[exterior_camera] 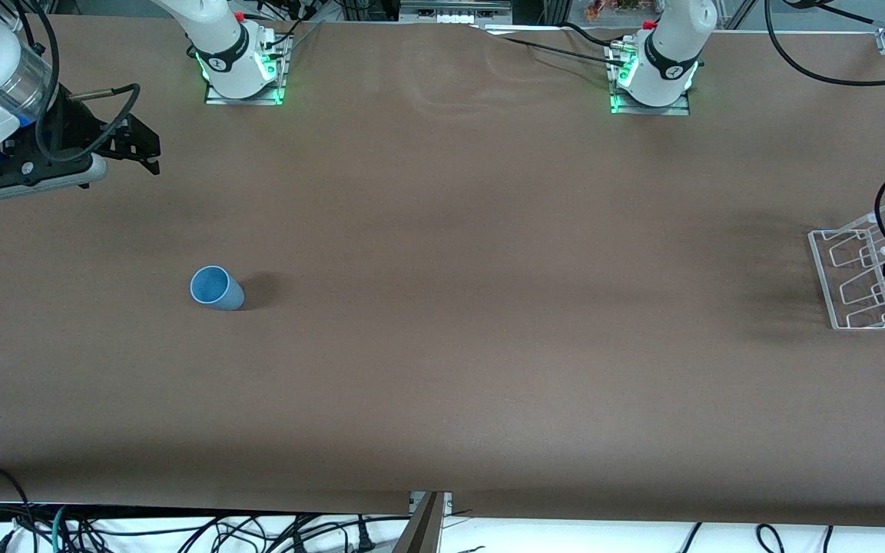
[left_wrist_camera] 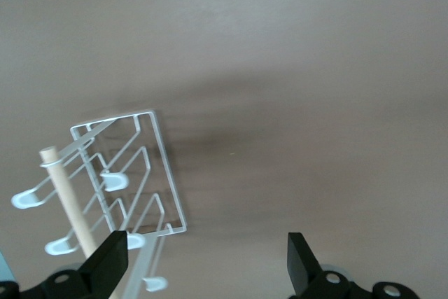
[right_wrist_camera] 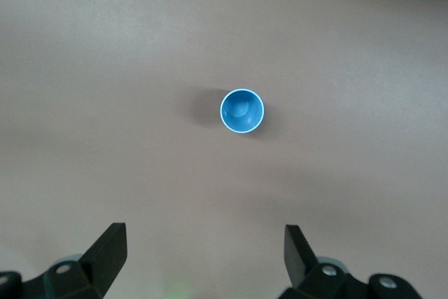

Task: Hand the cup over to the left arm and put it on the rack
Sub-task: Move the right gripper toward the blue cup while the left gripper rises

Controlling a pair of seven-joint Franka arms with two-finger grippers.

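Observation:
The light-blue cup (exterior_camera: 217,288) stands upright on the brown table toward the right arm's end; it also shows in the right wrist view (right_wrist_camera: 242,110), mouth up and empty. My right gripper (exterior_camera: 147,150) hangs open and empty over the table at that end, apart from the cup; its open jaws show in the right wrist view (right_wrist_camera: 203,250). The rack (exterior_camera: 863,270) sits at the left arm's end, its wooden rod (left_wrist_camera: 68,201) along one side. My left gripper (left_wrist_camera: 206,260) is open and empty above the table just beside the rack (left_wrist_camera: 164,166).
Both arm bases (exterior_camera: 243,61) (exterior_camera: 654,73) stand along the table's back edge. A black cable (exterior_camera: 884,215) loops over the rack. Loose cables (exterior_camera: 181,534) lie below the table's front edge.

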